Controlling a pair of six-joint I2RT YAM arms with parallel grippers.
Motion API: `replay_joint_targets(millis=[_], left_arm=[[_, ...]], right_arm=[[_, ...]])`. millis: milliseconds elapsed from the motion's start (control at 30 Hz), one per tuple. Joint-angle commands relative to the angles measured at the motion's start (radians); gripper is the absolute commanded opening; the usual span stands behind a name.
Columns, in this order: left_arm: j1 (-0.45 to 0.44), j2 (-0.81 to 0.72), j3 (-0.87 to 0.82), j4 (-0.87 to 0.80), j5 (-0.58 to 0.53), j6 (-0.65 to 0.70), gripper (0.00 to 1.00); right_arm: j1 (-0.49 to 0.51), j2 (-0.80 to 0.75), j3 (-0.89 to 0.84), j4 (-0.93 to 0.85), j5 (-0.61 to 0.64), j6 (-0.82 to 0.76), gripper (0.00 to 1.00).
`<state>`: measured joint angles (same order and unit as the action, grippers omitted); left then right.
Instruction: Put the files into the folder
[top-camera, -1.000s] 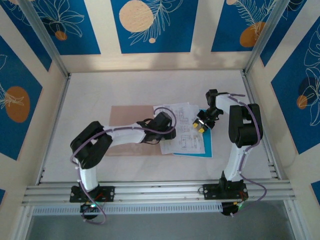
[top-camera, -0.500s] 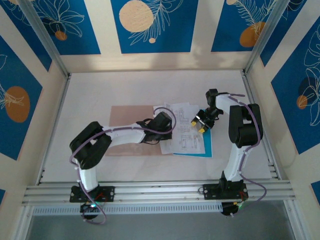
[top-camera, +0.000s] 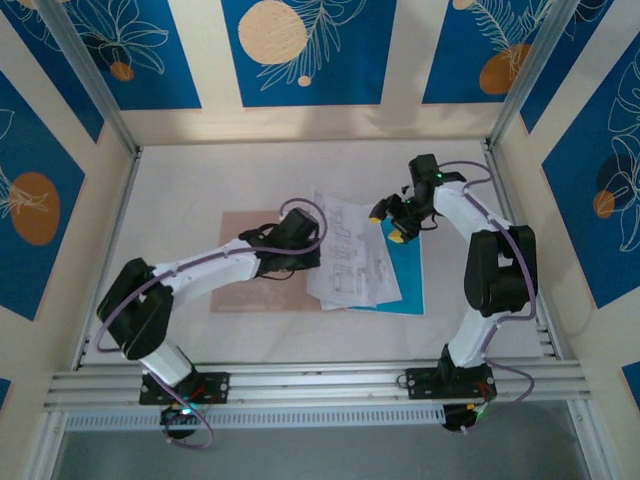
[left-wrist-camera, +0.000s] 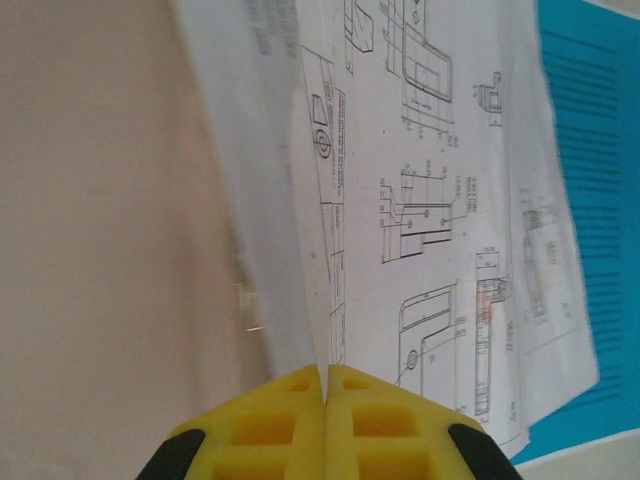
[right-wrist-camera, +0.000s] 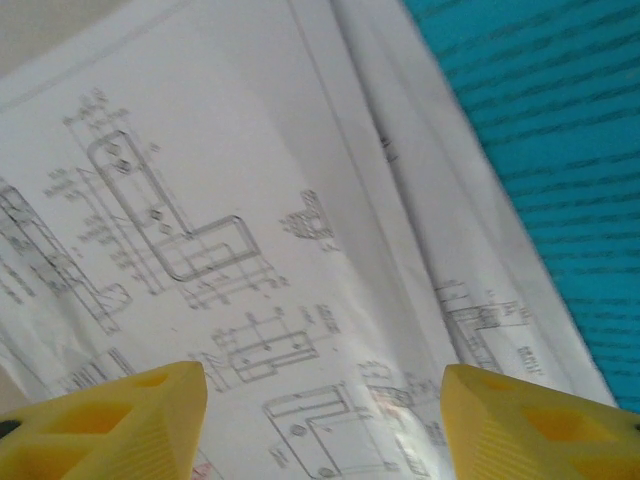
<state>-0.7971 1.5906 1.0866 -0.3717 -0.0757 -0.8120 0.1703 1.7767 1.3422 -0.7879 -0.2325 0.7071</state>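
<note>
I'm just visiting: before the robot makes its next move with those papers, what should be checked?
1. left gripper shut on the edge of the white sheets: ok.
2. Every white sheet caught in that pinch: cannot tell.
3. right gripper open above the sheets: ok.
4. blue sheet gripped as well: not ok, it lies flat underneath.
5. folder open to take papers: cannot tell.
6. Papers inside the folder: not ok, not yet.
</note>
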Motion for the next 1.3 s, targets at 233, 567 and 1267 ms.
replay_joint_targets(millis=[233, 567, 1267], left_arm=[[0.155, -0.13, -0.148, -0.19, -0.06, 0.155, 0.0], [0.192, -0.05, -0.129, -0.223, -0.136, 0.244, 0.0], [0.196, 0.003, -0.103, -0.193, -0.118, 0.258, 0.0]], right_arm=[[0.205, 0.069, 0.07, 0.018, -0.015, 0.026, 0.6], [0.271, 0.223, 0.153, 0.104, -0.085, 0.03, 0.55], [0.319, 0.351, 0.23, 0.154, -0.15, 0.014, 0.55]])
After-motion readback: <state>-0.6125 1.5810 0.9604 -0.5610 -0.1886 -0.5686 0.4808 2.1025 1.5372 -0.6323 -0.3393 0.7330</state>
